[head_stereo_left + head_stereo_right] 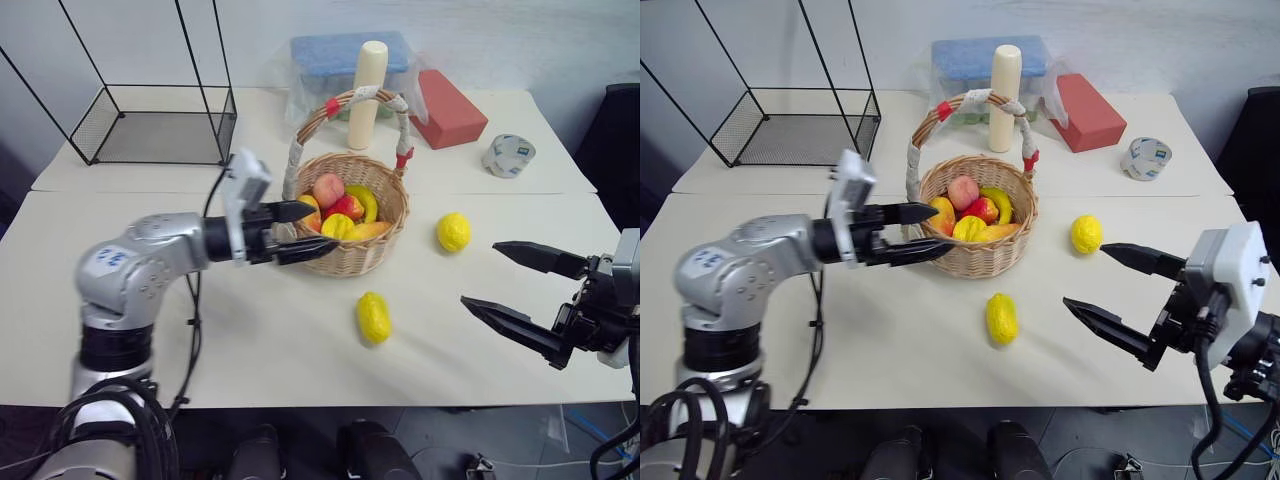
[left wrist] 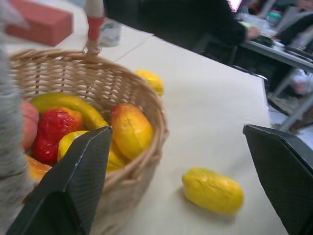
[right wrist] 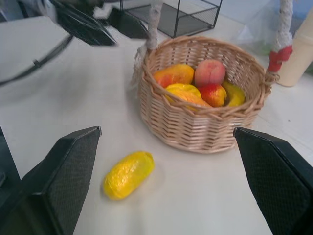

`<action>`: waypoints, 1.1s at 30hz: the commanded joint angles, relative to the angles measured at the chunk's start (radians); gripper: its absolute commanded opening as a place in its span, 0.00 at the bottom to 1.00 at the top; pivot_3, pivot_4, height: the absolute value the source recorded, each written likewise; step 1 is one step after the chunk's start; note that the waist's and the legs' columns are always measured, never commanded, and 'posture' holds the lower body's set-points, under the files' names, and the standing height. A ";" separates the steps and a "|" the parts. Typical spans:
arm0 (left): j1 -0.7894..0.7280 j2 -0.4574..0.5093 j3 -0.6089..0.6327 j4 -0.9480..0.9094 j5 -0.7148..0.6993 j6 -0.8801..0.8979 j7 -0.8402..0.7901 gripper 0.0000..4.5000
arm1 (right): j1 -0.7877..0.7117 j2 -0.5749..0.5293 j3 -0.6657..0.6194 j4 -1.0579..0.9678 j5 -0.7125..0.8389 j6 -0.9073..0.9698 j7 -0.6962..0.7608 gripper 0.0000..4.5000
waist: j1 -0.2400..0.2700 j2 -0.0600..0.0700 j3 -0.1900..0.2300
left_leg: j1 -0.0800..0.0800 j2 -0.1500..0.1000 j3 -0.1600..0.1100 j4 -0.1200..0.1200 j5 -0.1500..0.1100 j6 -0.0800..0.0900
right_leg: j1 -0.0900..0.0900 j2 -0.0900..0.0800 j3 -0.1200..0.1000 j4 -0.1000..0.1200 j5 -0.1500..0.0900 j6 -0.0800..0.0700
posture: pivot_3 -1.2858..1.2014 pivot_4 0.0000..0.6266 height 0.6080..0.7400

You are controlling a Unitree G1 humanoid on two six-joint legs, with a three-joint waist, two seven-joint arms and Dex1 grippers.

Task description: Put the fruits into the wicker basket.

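Observation:
The wicker basket (image 1: 362,262) stands mid-table holding several toy fruits, among them a yellow-orange mango (image 2: 129,129) lying just inside the rim. My left gripper (image 1: 318,228) is open at the basket's left rim, with nothing between its fingers. An oval yellow lemon (image 1: 373,317) lies on the table in front of the basket. To the basket's right sits a rounder lemon (image 1: 453,231). My right gripper (image 1: 482,273) hovers open and empty above the table, right of the oval lemon and in front of the round one.
A black wire-frame basket (image 1: 160,125) stands at the back left. Behind the wicker basket are a cream cylinder (image 1: 367,80), a blue box (image 1: 345,58), a red block (image 1: 450,108) and a tape roll (image 1: 508,155). A person in dark clothing (image 2: 195,22) sits beyond the table.

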 commanded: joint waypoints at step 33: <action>-0.047 0.204 -0.127 0.137 0.128 -0.438 -0.506 1.00 | -0.331 0.357 0.768 0.115 -0.290 0.205 -0.333 0.44 | -0.007 -0.001 0.000 | -0.017 0.000 0.000 0.012 -0.001 0.004 | -0.019 -0.002 0.000 0.017 0.000 -0.001 | 0.52 0.24 1.00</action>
